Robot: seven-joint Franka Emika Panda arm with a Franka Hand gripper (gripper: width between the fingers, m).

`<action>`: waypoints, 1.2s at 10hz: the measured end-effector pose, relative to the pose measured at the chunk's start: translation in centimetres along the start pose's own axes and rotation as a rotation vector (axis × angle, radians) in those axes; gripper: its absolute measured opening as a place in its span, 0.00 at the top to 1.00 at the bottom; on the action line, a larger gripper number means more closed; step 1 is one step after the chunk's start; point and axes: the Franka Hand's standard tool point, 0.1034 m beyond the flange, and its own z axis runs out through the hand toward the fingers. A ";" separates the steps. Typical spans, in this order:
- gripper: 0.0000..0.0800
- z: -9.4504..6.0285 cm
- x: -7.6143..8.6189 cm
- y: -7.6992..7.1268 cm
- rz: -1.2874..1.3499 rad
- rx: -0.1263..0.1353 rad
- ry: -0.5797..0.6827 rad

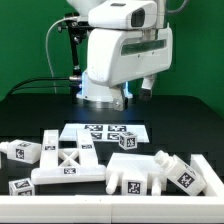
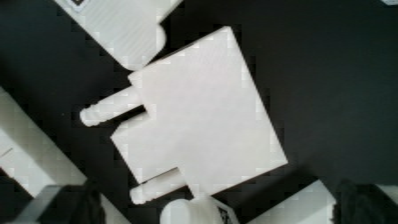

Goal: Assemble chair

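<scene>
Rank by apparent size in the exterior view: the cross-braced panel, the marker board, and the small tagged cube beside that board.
1. cross-braced panel, though it lies nearer the camera.
2. marker board, close behind; the order of these two is unsure.
3. small tagged cube, clearly the smallest.

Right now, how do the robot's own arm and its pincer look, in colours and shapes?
The arm is bulky, with rounded glossy white shells, some dark parts underneath and a small blue light low on it. The pincer shows two dark, blocky fingers, blurred in the wrist view.
</scene>
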 end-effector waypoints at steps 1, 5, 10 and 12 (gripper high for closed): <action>0.19 0.0 0.0 0.0 0.000 0.000 0.000; 0.19 -0.2 2.2 0.2 -0.045 -0.013 0.003; 0.19 0.4 7.9 -0.8 -0.119 -0.038 0.023; 0.19 0.7 8.0 -0.9 -0.122 -0.035 0.021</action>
